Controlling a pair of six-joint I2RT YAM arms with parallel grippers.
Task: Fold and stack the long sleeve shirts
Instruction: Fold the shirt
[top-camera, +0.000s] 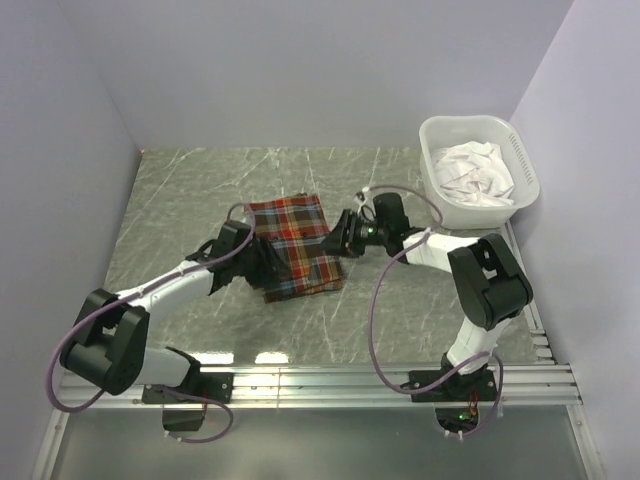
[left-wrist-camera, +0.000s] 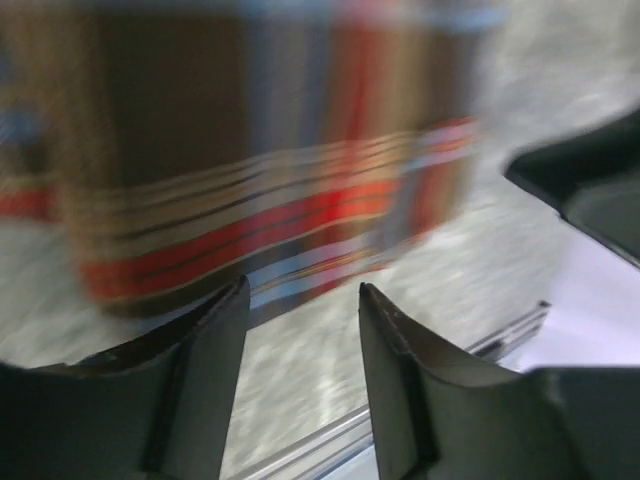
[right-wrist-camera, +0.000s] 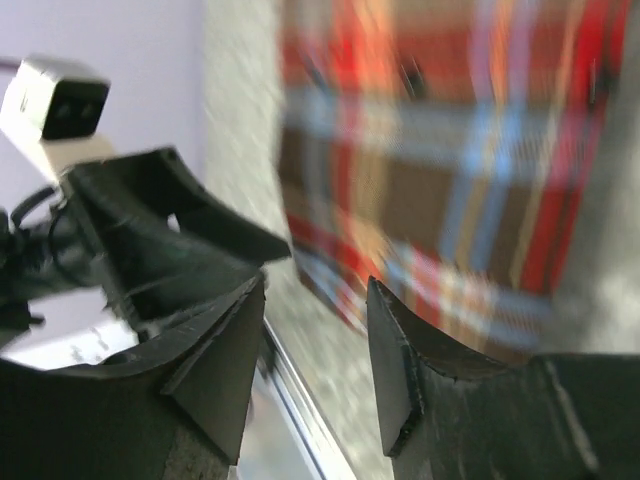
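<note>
The plaid shirt (top-camera: 295, 245) lies folded into a flat rectangle on the surface (top-camera: 190, 190), between the two sets of jaws. The left jaws are at its left edge and the right jaws at its right edge, facing each other across the cloth.

The left jaws are partly open. Bare surface shows in the gap between the fingers (left-wrist-camera: 212, 385), and they hold nothing. The shirt lies just ahead of the tips, blurred, and whether they touch it I cannot tell.

The right jaws are open about as far and are also empty. The shirt's edge lies just ahead of the fingers (right-wrist-camera: 402, 385), off to one side, and the left arm's black end shows beyond them.

A white basket (top-camera: 432, 150) with crumpled white cloth (top-camera: 478, 170) in it stands well behind the right jaws, by the right wall.
</note>
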